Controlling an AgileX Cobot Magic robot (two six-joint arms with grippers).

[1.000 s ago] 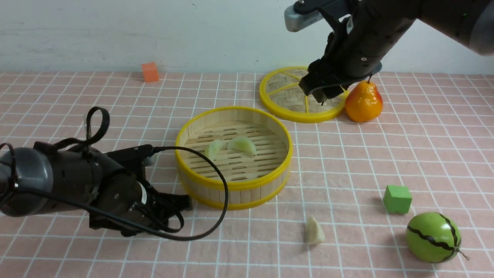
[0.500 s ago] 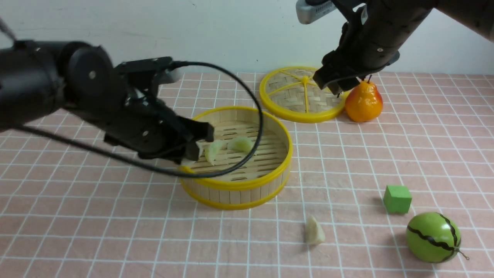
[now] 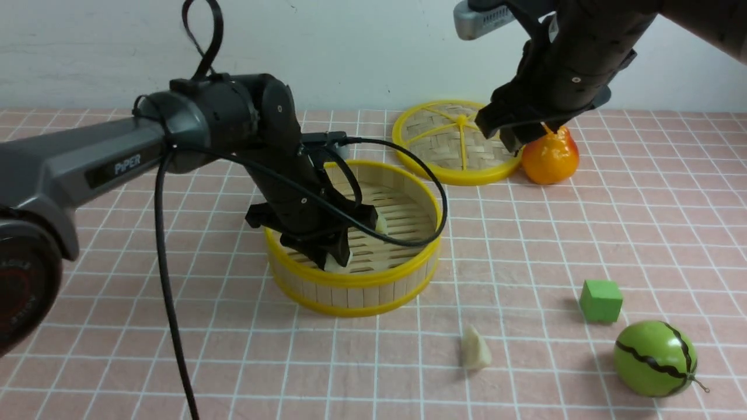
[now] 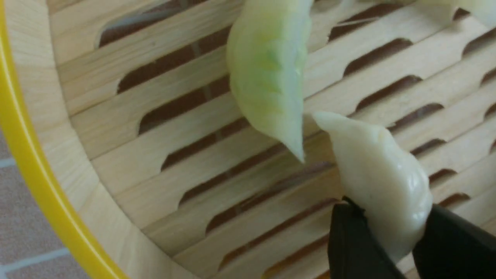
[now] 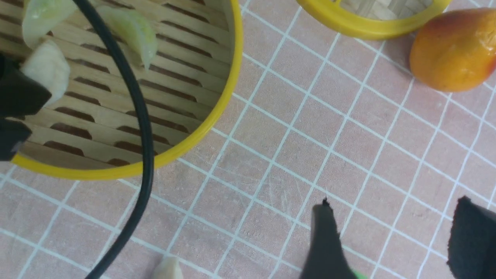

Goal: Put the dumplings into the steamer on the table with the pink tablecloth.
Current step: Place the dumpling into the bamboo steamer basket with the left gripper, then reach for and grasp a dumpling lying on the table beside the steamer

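The steamer (image 3: 350, 281) stands mid-table on the pink tablecloth (image 3: 525, 245). My left gripper (image 3: 337, 261) reaches down inside it, shut on a cream dumpling (image 4: 381, 182) held just above the slatted floor. A pale green dumpling (image 4: 267, 77) lies on the floor beside the held one, tips nearly touching. The right wrist view shows the steamer's rim (image 5: 228, 97), the held dumpling (image 5: 46, 69) and two green ones (image 5: 131, 27). Another cream dumpling (image 3: 475, 349) lies on the cloth in front of the steamer. My right gripper (image 3: 513, 137) hangs open and empty high over the back right (image 5: 391, 228).
A flat woven yellow-rimmed disc (image 3: 458, 143) lies at the back, with an orange pear (image 3: 550, 154) beside it. A green cube (image 3: 601, 300) and a green striped ball (image 3: 655, 359) sit at the front right. The left arm's black cable (image 3: 169, 291) loops over the steamer and down the front left.
The left arm rose from the front-left table, swung over the steamer with a cream dumpling and lowered it inside. The right gripper drifted slightly right.
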